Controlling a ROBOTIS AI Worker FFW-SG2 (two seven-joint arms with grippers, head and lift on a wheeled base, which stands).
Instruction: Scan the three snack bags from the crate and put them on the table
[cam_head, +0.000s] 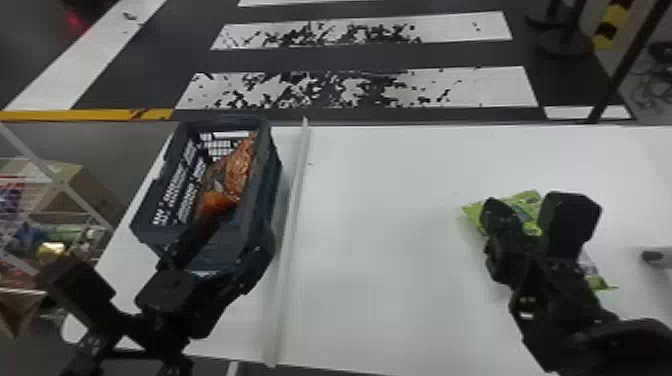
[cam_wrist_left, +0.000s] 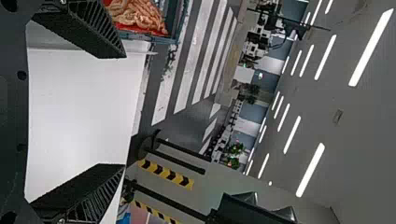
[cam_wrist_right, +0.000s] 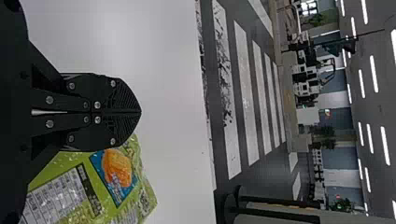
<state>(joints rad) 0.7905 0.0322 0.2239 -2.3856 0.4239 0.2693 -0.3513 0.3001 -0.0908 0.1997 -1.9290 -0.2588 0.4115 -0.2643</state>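
Note:
The dark crate (cam_head: 257, 200) stands on the table's left part, with orange-brown and red snack packaging (cam_head: 239, 167) inside. Over its near end is my left gripper (cam_head: 225, 242); in the left wrist view the left gripper (cam_wrist_left: 123, 112) is open with nothing between its fingers, and the orange-red snack packaging (cam_wrist_left: 140, 18) shows beyond one finger. At the table's right, my right gripper (cam_head: 494, 207) holds a green snack bag (cam_head: 531, 202) over the white surface. The right wrist view shows the right gripper (cam_wrist_right: 140, 112) shut on the green bag (cam_wrist_right: 140, 186).
A raised pale strip (cam_head: 295, 215) runs across the white table (cam_head: 390, 240) just right of the crate. A small grey object (cam_head: 655, 256) lies at the table's right edge. Left of the table stands a rack (cam_head: 75, 207) with packages.

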